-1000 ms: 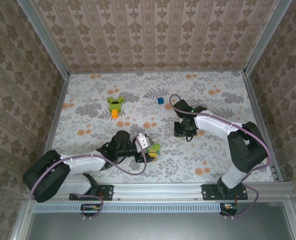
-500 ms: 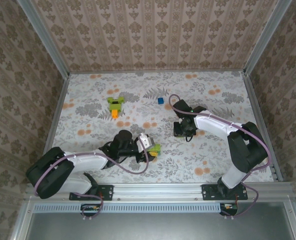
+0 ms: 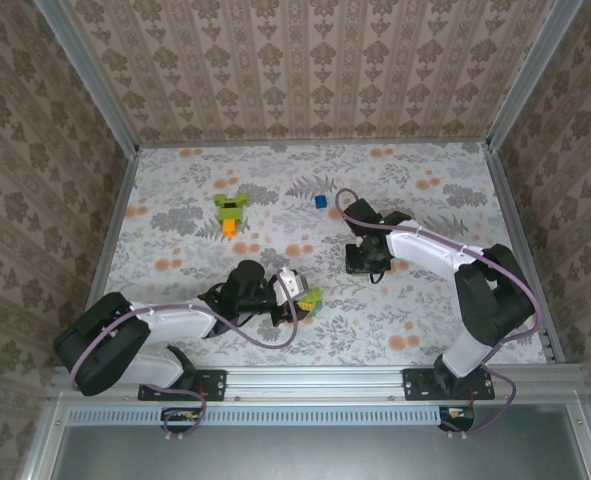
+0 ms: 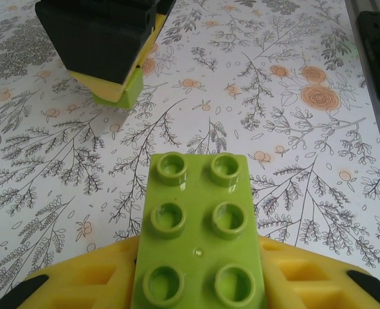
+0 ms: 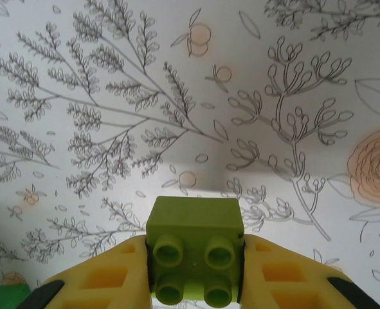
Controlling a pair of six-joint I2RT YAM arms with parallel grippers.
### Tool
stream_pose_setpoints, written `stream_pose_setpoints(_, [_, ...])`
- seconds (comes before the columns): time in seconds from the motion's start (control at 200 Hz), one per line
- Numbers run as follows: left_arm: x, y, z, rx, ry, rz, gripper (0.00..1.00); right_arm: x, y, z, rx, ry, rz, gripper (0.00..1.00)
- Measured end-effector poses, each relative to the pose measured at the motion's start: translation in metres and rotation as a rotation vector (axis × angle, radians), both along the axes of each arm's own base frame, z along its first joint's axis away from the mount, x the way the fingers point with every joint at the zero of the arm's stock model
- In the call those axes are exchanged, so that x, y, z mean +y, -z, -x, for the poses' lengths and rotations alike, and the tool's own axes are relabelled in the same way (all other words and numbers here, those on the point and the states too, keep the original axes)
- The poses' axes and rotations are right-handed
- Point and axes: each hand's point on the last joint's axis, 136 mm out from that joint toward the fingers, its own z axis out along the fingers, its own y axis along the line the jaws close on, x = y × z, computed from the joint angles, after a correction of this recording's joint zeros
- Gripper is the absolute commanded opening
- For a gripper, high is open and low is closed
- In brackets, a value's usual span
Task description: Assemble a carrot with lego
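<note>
**Left gripper** [image 3: 303, 297]: low over the table, jaws closed narrowly on a lime-green six-stud brick [image 4: 199, 212]. Yellow pocketed pads [image 4: 305, 283] press its two long sides. The brick's long axis runs straight out ahead of the jaws, and its glossy round studs face the wrist camera.

**Right gripper** [image 3: 363, 262]: clamps a squarish lime-green four-stud brick [image 5: 195, 225] between matching yellow pads [image 5: 106, 277]. It sits ahead and to the right of the left jaws, apart from them.

**The carrot** [image 3: 231, 211]: lies on the floral-print table [image 3: 425, 190], well off to the far left of the left jaws. Its long axis runs far to near. The lime leaves spread at the far end, and the orange tip [image 3: 230, 228] points toward the arm bases.

**Blue brick** [image 3: 320, 201]: sits beyond the right jaws.
</note>
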Motion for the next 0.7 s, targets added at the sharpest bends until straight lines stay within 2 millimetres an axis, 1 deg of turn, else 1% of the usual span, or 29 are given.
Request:
stream_pose_setpoints(0.115, [0.0,-0.001,0.0,-0.006,0.001,0.002,0.36,0.0,-0.011,0.008,0.007,-0.014,0.003,0.23])
stream_pose_setpoints(0.23, [0.0,-0.001,0.0,-0.011,0.004,0.001,0.34,0.0,-0.034,0.014,-0.017,-0.023,-0.011,0.23])
stream_pose_setpoints(0.36, [0.0,-0.001,0.0,-0.017,0.008,0.0,0.29,-0.001,-0.064,0.019,-0.062,-0.031,-0.036,0.22])
stream_pose_setpoints(0.42, [0.0,0.0,0.0,-0.02,0.01,-0.001,0.26,-0.002,-0.072,0.024,-0.069,-0.037,-0.04,0.21])
stream_pose_setpoints(0.495, [-0.001,0.0,0.0,-0.024,0.013,-0.001,0.24,-0.001,-0.078,0.032,-0.065,-0.051,-0.039,0.21])
stream_pose_setpoints(0.59, [-0.001,0.0,0.001,-0.029,0.018,-0.002,0.21,0.006,-0.085,0.043,-0.052,-0.082,-0.037,0.2])
stream_pose_setpoints(0.7, [-0.003,0.0,0.003,-0.036,0.028,-0.003,0.18,0.021,-0.098,0.052,-0.056,-0.122,-0.047,0.19])
